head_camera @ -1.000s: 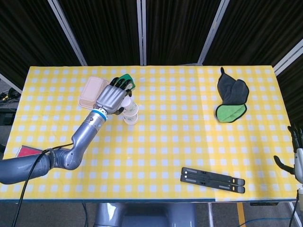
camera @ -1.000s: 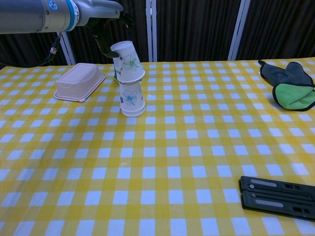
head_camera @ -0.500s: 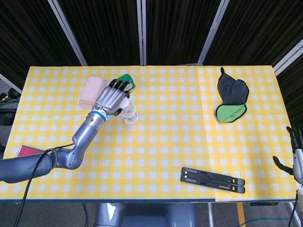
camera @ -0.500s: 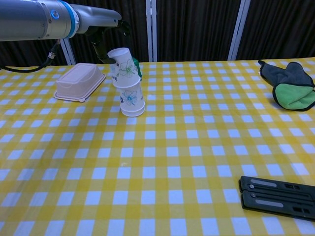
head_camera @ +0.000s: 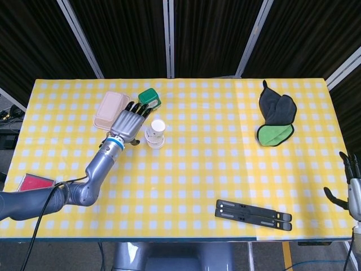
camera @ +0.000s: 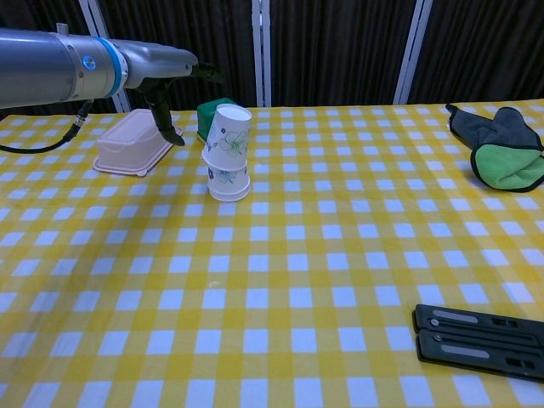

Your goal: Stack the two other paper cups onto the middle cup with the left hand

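Observation:
White paper cups with a flower print stand upside down in one stack (camera: 228, 153) (head_camera: 155, 133) on the yellow checked table. The top cup (camera: 229, 136) sits slightly tilted on the ones below. My left hand (head_camera: 127, 123) (camera: 166, 102) hovers just left of the stack, fingers spread, holding nothing and not touching the cups. My right hand (head_camera: 351, 186) shows only at the right edge of the head view, off the table, fingers apart and empty.
A pale lidded box (head_camera: 110, 109) (camera: 136, 141) lies left of the stack. A green block (head_camera: 149, 96) (camera: 209, 112) sits behind it. A black and green mitt (head_camera: 276, 119) (camera: 501, 153) lies far right. Two black bars (head_camera: 252, 214) (camera: 478, 340) lie near the front edge.
My left hand lowered the top cup onto the stack, let go of it and drew back to the left. The cup now rests on the stack on its own.

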You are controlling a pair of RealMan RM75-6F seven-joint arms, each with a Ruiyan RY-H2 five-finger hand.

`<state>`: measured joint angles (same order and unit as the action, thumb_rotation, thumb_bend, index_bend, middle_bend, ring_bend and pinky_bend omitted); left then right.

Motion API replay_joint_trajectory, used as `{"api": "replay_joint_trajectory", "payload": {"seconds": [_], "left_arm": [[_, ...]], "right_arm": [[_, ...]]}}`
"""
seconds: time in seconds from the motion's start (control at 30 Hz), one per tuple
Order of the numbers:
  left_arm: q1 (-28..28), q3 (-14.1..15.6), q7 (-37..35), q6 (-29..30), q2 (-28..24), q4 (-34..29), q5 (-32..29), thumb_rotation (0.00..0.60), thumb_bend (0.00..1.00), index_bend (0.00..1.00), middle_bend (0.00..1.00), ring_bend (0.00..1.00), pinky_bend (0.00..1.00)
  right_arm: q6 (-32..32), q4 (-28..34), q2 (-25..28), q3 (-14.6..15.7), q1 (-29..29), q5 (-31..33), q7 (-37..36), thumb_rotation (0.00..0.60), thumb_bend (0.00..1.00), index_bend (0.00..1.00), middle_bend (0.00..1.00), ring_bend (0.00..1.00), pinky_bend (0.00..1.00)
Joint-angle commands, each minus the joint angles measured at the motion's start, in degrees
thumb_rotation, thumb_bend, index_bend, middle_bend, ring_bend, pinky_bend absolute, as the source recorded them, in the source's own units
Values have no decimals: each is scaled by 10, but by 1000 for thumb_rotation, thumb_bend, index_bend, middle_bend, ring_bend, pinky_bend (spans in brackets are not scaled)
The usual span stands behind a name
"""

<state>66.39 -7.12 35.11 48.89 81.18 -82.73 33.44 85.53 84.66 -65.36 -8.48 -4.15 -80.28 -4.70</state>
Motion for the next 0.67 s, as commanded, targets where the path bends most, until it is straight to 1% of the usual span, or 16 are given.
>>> {"api": "replay_joint_trajectory", "payload": {"seconds": [0.03, 0.1, 0.27, 0.33, 0.4, 0.5, 0.67], "left_arm": [[-32, 8, -30, 29, -16, -28, 41, 600, 198, 0, 0, 0, 0], [-59, 16, -52, 55, -30, -50, 75, 600, 198, 0, 0, 0, 0], [-120, 36, -102, 103, -61, -94, 136, 600, 198, 0, 0, 0, 0], [-148, 46, -121, 132, -73, -113, 162, 600, 198, 0, 0, 0, 0], [-192, 64, -147, 180, -86, -135, 203, 600, 198, 0, 0, 0, 0], [-254, 93, -182, 249, -90, -148, 263, 600, 198, 0, 0, 0, 0], [-349, 143, -200, 361, -74, -124, 354, 600, 198, 0, 0, 0, 0]], "right_arm": [[1, 1, -1, 2, 0, -3, 2, 600, 133, 0, 0, 0, 0], [0, 1, -2, 4, -1, -6, 2, 600, 133, 0, 0, 0, 0], [-2, 2, -3, 7, -2, -10, 7, 600, 132, 0, 0, 0, 0], [-4, 2, -4, 8, -3, -11, 9, 600, 132, 0, 0, 0, 0], [-7, 2, -6, 9, -4, -11, 14, 600, 132, 0, 0, 0, 0], [-8, -1, -9, 11, -5, -11, 21, 600, 132, 0, 0, 0, 0], [-6, 2, -13, 15, -5, -17, 33, 600, 133, 0, 0, 0, 0]]}}
